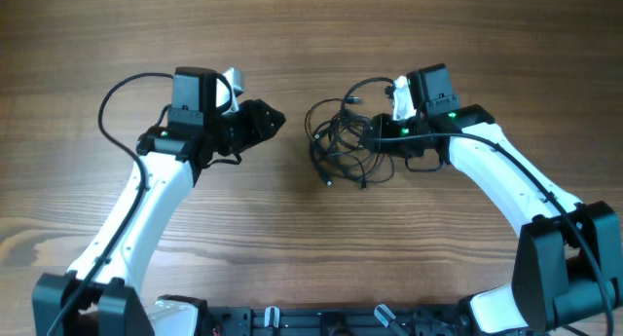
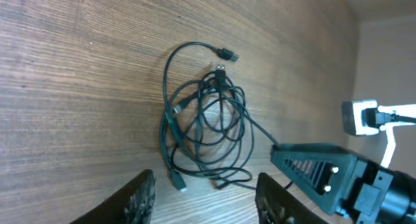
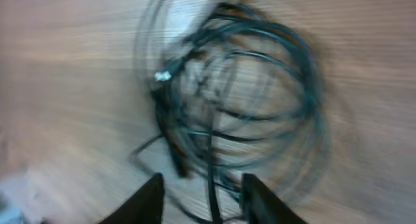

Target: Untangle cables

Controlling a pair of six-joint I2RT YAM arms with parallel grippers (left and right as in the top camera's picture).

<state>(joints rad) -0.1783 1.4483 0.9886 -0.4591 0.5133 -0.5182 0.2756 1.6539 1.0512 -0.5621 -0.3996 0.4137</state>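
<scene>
tangled cables (image 1: 343, 141) on the bench (image 1: 292, 34)
left hand (image 2: 205, 185) spread, empty; right hand (image 3: 203, 185) spread too, view's all blur, one plug tip still showing.

The cables (image 1: 343, 141) lie in one loose tangle of dark loops on the wooden desk (image 1: 292, 24), about midway between its left and right edges and a little toward the far edge. A plug end (image 1: 328, 181) trails out on the tangle's near side. The right hand (image 1: 378, 131) reaches in from the right and overlaps the tangle's right side. The left hand (image 1: 271, 120) points at the tangle from the left, near it but apart.
</scene>
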